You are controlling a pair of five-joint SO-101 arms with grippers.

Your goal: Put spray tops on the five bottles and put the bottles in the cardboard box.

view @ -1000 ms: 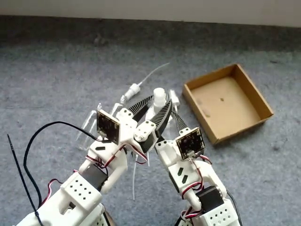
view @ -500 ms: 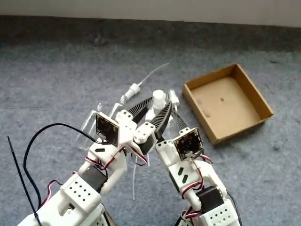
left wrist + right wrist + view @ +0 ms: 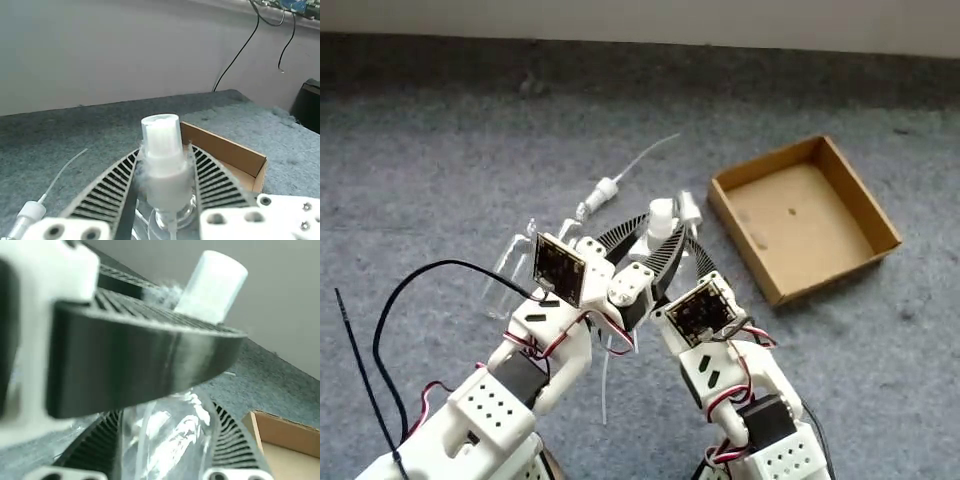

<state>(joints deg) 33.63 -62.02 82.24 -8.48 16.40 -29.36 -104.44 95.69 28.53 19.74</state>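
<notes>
Two grippers meet over one bottle, just left of the box.

The left gripper (image 3: 165, 160) is drawn in to the width of the white plastic spray top (image 3: 161, 145), with its black ribbed fingers (image 3: 107, 190) pressed against both sides. The top sits on the neck of the clear plastic bottle (image 3: 172, 215). The right gripper (image 3: 167, 435) is closed part-way around that bottle's body, one ribbed finger on each side. In the high view the held bottle and top (image 3: 660, 215) are between the two arms, outside the open brown cardboard box (image 3: 800, 215) and near its left wall. A loose white spray top with a long thin tube (image 3: 605, 190) lies on the grey carpet (image 3: 440, 160) just beyond the grippers. Another small white top (image 3: 690, 208) lies beside the box, and clear bottles (image 3: 510, 270) lie by the left arm.
</notes>
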